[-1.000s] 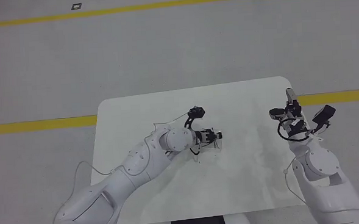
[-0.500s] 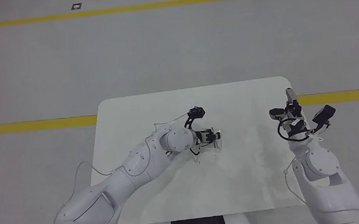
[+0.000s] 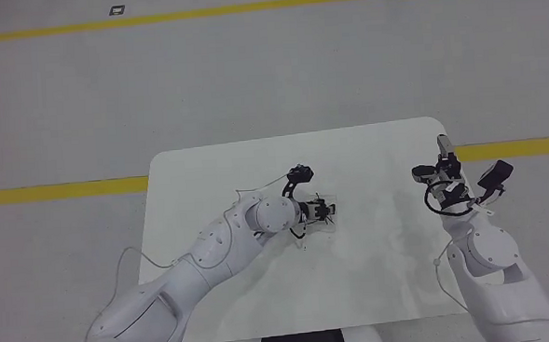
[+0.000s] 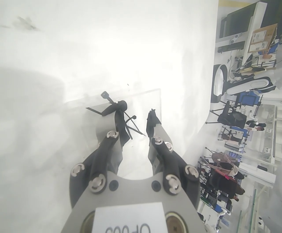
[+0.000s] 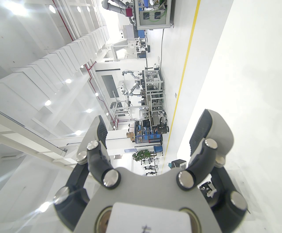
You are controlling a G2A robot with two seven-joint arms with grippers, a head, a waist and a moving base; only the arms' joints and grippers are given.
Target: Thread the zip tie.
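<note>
My left hand hangs low over the middle of the worktop. Its two taped fingers are spread, with nothing gripped between them. I judge the gap is there to straddle a strap before closing.

Just past the fingertips lie black ties. One zip tie shows its head in the gap. A second zip tie runs off behind one finger. They rest on a clear plate (probably there to raise them so a fingertip can get under).

Where the straps cross, I cannot tell whether a tail is already through a head, or whether that finger touches the strap.

Well apart, at the worktop's edge, my right hand is raised, fingers wide and empty, facing the room. I judge it is parked clear of the work.
</note>
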